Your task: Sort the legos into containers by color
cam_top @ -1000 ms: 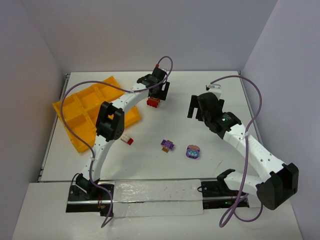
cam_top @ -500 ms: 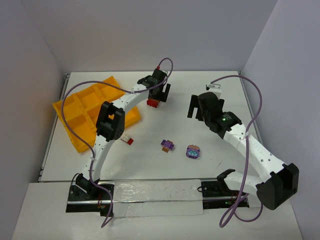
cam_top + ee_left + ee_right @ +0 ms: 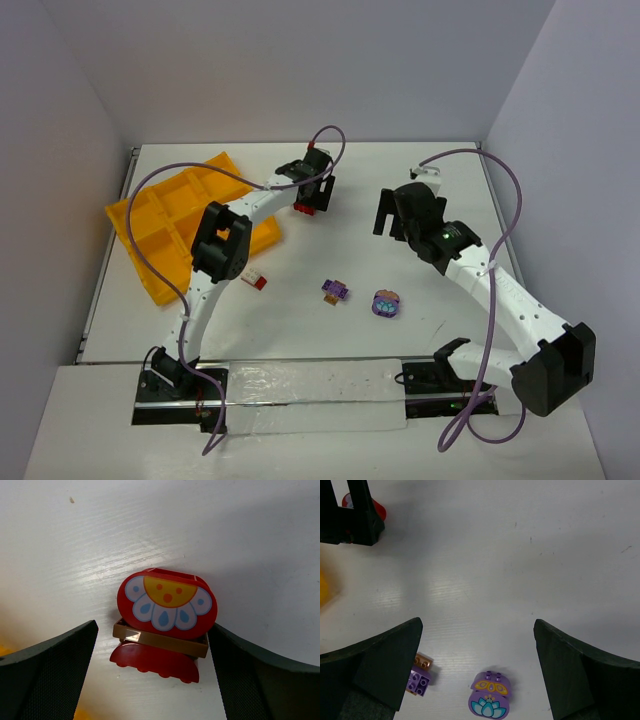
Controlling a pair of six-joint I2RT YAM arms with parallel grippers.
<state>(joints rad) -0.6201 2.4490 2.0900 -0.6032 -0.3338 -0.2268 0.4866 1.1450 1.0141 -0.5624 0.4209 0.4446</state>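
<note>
Yellow-orange plastic tray [image 3: 150,215], moulded into square cells, lies at the far left of the white table [image 3: 300,335]. From above nothing seems to be in it yet, though the left arm crosses its near corner, so I cannot count the cells or see into them all. The left pincer [image 3: 312,195] is down at the red rounded brick cluster [image 3: 305,208], just beyond the tray's right edge. A small red and white brick [image 3: 254,281] sits near the tray's near edge. A purple and orange brick [image 3: 335,291] and a rounded purple brick with a light-blue flower [image 3: 385,304] lie close together mid-table. The right pincer [image 3: 392,222] hangs over bare table, apart from every brick.

From the left wrist, the fingers stand spread wide on either side of the red cluster, which rests on the table with its white-petalled face up over a brown plate and a red base. The right finger looks almost against the brick and the left is clearly apart, so nothing is gripped. I judge this the first pick. The next move calls for closing squarely across the cluster, lifting it, then carrying it left to a cell. Whether the fingertips touch the table I cannot tell.

From the right wrist, the fingers are spread wide and empty. Both purple bricks sit low in the picture, the purple and orange one right beside the left finger's edge. The other pincer shows at top left, hiding most of the red cluster.
</note>
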